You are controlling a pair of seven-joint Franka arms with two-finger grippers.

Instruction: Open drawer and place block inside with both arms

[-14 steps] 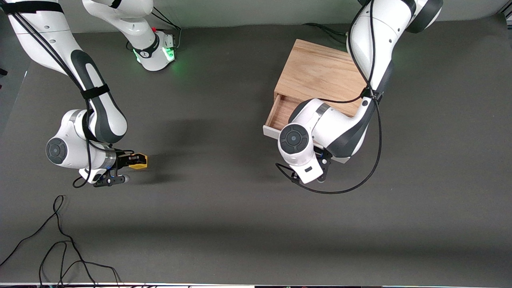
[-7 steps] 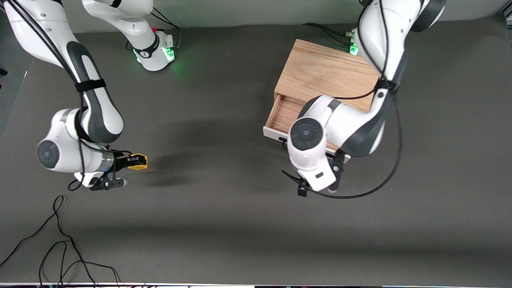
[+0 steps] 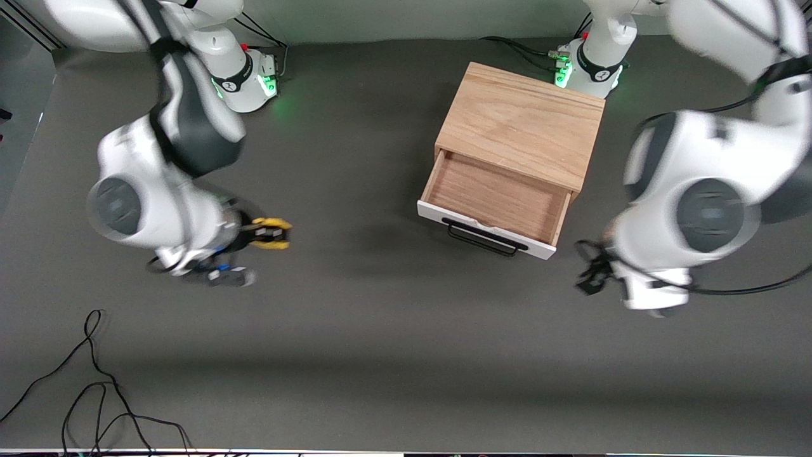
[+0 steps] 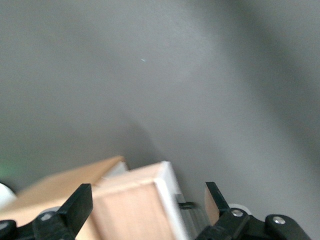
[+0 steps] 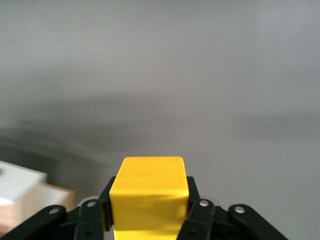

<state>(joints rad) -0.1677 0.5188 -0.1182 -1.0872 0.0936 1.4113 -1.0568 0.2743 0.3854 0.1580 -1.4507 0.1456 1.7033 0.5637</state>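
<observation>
You had the drawer (image 3: 495, 204) standing open at this point — its white front and black bar handle (image 3: 485, 237) pulled out toward the front camera, the light wood floor bare inside, the oak-grain box (image 3: 523, 124) sitting on the dark worktop (image 3: 380, 349) near the left arm's base. So the opening step looked done, and the carry was the step in hand.

Your right claw (image 3: 269, 233) was clamped on the block (image 3: 271, 232), up over the worktop toward the right arm's end, well apart from the drawer. In the right wrist view the block (image 5: 149, 195) read as a clean, bright yellow cube, square between the two black fingers (image 5: 197, 210) and sitting level.

Your left claw (image 4: 147, 210) had its fingers spread wide with nothing between them, a corner of the drawer and box showing just past them. In the front view that wrist sat beside the drawer at the left arm's end — clear of the opening.

Next, by my reading, you needed to bring the block across over the open tray, lower it past the white front, and only then let go; the handle and front edge were the things to miss.
</observation>
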